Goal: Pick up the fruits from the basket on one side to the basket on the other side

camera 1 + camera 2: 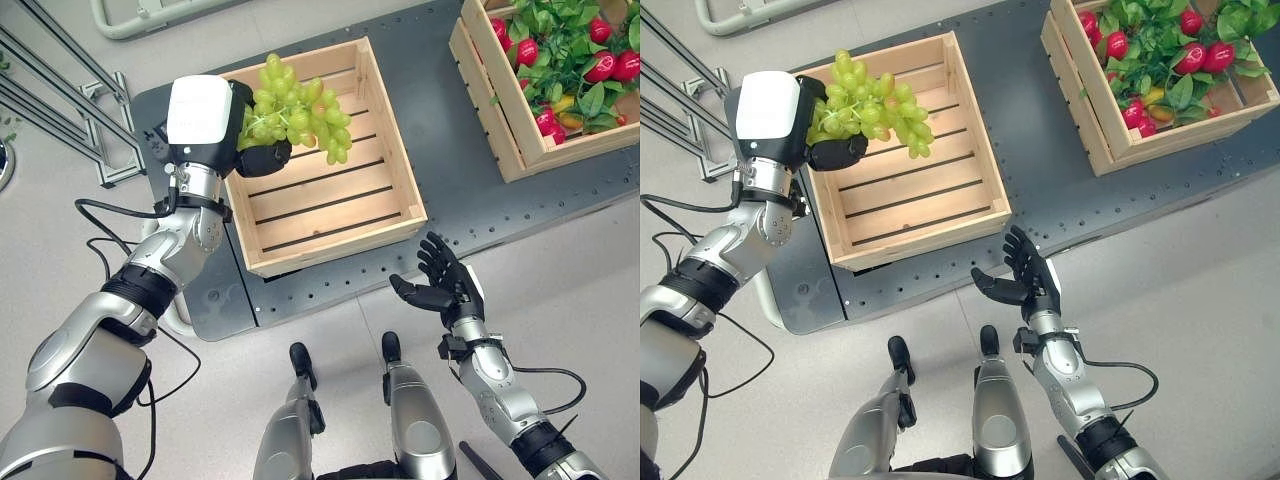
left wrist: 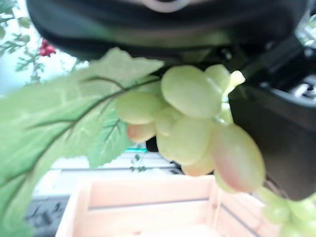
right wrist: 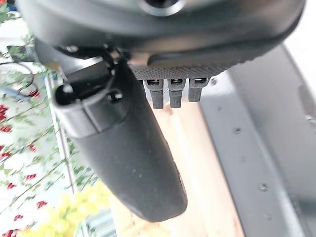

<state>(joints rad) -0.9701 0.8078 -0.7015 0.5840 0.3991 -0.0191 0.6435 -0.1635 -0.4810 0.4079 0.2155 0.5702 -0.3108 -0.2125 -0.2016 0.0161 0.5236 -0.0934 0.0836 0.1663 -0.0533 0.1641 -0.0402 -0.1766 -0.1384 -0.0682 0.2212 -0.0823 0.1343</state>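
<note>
A bunch of green grapes (image 1: pixel 300 112) with a green leaf (image 2: pixel 64 123) hangs over the left rim of the empty wooden crate (image 1: pixel 330 205). My left hand (image 1: pixel 262 158) is shut on the bunch, its fingers curled under the grapes (image 2: pixel 197 123). The second wooden crate (image 1: pixel 530 140) at the far right holds red fruits (image 1: pixel 608 66) among green leaves. My right hand (image 1: pixel 446 284) hovers open, palm facing left, in front of the table's near edge, holding nothing.
Both crates stand on a dark grey table (image 1: pixel 450 180) with rows of small holes. A grey metal frame (image 1: pixel 60 100) stands on the floor at the left. A pale tray-like frame (image 1: pixel 140 15) lies at the back left.
</note>
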